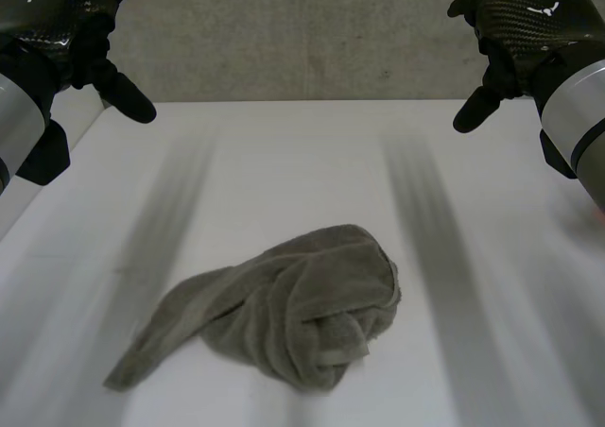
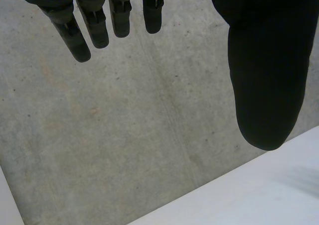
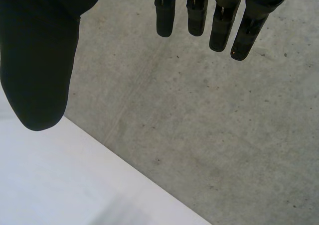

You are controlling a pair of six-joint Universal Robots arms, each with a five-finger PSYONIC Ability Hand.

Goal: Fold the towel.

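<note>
Left hand [image 1: 59, 25] hangs at the upper left of the head frame and the right hand [image 1: 529, 21] at the upper right. Both are held above the far side of the white table [image 1: 293, 153], and both are empty. Each wrist view shows its own fingers [image 2: 79, 41] straight and set apart from the thumb [image 2: 264, 85], holding nothing, with grey concrete [image 3: 224, 135] past the fingertips.

The towel [image 1: 284, 309] lies in the lower middle of the head frame, well apart from either hand. It is a crumpled grey heap, bunched and rolled over itself at its right end, with a thin tail trailing toward the lower left. No corner or straight edge shows plainly.

Folding has not begun, I judge. The main risk is a grab where layers overlap: that pinch would likely catch several layers and lift the bundle whole instead of opening it. Pulling the tail alone could drag the towel across the table rather than spread it.
</note>
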